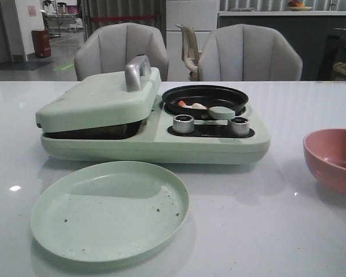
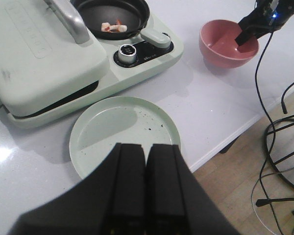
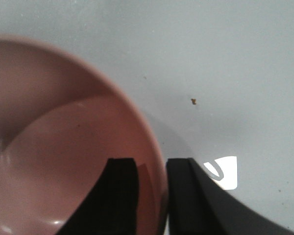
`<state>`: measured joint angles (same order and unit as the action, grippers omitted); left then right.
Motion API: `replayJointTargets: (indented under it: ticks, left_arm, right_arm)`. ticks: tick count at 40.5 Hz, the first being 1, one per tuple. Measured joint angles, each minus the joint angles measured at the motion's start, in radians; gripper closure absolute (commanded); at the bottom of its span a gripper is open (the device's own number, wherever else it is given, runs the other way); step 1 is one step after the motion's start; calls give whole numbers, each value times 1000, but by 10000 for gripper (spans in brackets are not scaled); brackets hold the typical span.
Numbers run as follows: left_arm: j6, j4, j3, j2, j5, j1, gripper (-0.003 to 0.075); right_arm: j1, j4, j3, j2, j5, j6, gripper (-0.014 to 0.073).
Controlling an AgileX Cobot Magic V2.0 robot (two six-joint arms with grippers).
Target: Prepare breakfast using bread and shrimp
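Front view: dim, greyish, slightly underexposed; the table (image 1: 288,231) is taking a soft sheen from overhead light. A small bright glare spot is showing at 9 o'clock of the plate (image 1: 109,210). The cooker (image 1: 155,124) is casting a soft shadow onto the plate's far half. Background chairs (image 1: 248,55) are reading soft and low in contrast.

Left wrist view: brighter, whiter; a glare patch is glowing on the table at 9 o'clock. The black fingers (image 2: 130,196) are sitting close, blurred and featureless.

Right wrist view: out of focus up close; the bowl (image 3: 63,147) is looming blurred, a curved shadow is crossing its inside, and a white reflection is shining at 4 o'clock.
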<state>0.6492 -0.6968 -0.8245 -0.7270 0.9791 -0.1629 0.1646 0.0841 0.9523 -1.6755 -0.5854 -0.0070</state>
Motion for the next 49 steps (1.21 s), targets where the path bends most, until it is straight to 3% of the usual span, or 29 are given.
replayJointTargets:
  ticks: [11, 25, 49]
  left_arm:
    - [0, 0, 0, 0, 0, 0, 619]
    - [0, 0, 0, 0, 0, 0, 619]
    - [0, 1, 0, 0, 0, 0, 619]
  right_arm:
    - [-16, 0, 18, 106, -17, -12, 165]
    - [-190, -8, 14, 446, -135, -67, 172]
    - [-216, -26, -248, 1039, -377, -71, 172]
